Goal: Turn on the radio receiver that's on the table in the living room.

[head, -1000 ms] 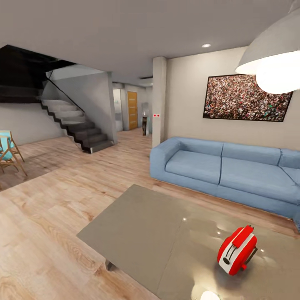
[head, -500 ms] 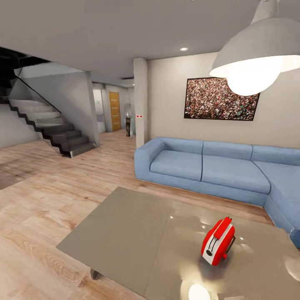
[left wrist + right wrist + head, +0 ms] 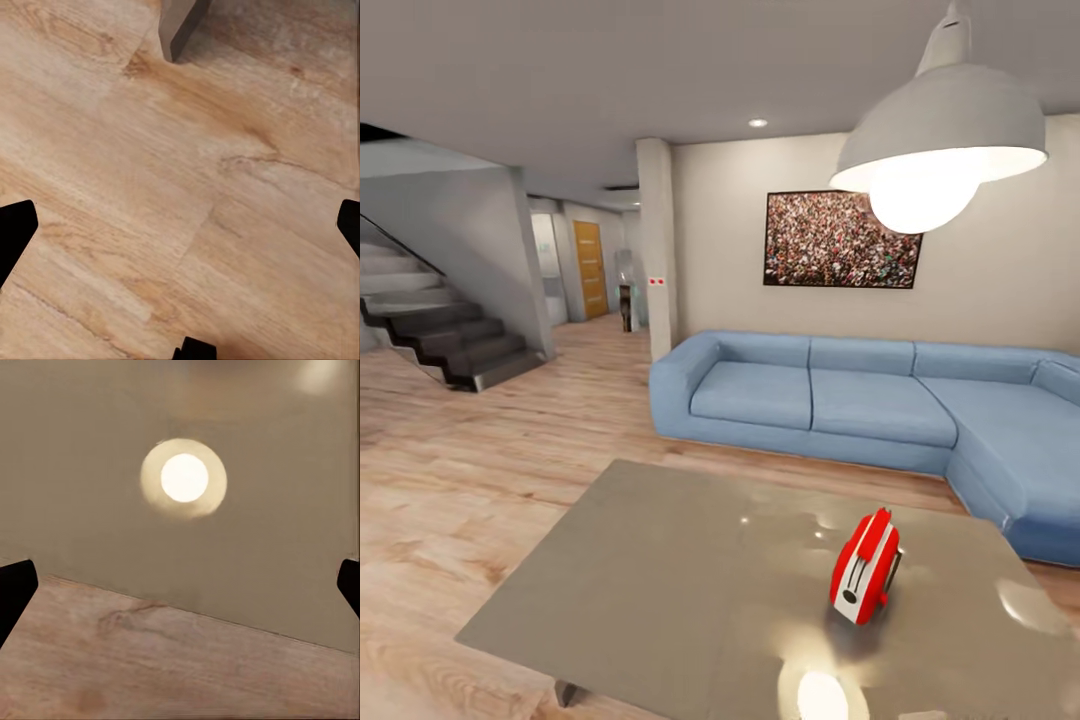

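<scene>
On the glossy coffee table [image 3: 660, 570], the red radio receiver [image 3: 865, 568] stands upright; both grippers' fingers spread apart, empty.

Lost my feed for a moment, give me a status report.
Left gripper open over wood floor, right gripper open at table edge. Radio receiver on table, untouched. Nothing around it.

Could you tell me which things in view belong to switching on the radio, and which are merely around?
Job: radio receiver, standing on the table.

Merely around: blue sofa, crowd picture, pendant lamp, stairs, wood floor.
</scene>
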Robot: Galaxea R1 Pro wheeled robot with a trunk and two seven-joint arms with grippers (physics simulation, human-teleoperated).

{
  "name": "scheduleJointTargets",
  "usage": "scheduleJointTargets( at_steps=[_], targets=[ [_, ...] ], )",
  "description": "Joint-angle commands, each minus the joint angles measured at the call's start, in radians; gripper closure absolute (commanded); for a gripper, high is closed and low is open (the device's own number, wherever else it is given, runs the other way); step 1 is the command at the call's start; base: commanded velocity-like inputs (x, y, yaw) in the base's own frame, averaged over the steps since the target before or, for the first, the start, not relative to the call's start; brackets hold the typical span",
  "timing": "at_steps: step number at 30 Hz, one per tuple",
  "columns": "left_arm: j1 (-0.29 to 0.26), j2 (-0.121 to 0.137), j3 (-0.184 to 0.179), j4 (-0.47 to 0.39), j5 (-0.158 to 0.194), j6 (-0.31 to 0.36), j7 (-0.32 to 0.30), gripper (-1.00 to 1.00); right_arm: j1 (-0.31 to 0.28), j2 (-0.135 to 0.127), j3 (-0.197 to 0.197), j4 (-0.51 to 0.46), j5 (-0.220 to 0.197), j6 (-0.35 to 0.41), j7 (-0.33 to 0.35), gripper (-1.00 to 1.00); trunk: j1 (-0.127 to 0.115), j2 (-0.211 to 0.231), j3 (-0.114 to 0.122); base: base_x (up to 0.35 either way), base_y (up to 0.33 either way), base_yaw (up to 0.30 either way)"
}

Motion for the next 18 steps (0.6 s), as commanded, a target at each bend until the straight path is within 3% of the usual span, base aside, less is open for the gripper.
scheduleJointTargets(
  at_steps=[1,10,18],
  targets=[
    [0.0,0.0,0.0,0.0,0.0,0.0,0.0,-1.0,0.0,0.0,0.0,0.0,0.0,0.0,0.0,-1.0,0.0,0.0,0.0,0.002,0.2,-0.275],
    [0.0,0.0,0.001,0.0,0.0,-0.001,0.0,-1.0,-0.001,0.0,-0.001,0.0,0.001,0.001,0.0,-1.0,0.0,0.0,0.004,0.12,0.213,-0.275],
    [0.0,-0.001,0.001,0.0,0.0,-0.001,0.0,-1.0,-0.001,0.0,-0.001,0.0,0.001,0.001,-0.001,-1.0,0.0,0.0,0.007,0.046,0.039,-0.275]
  ],
)
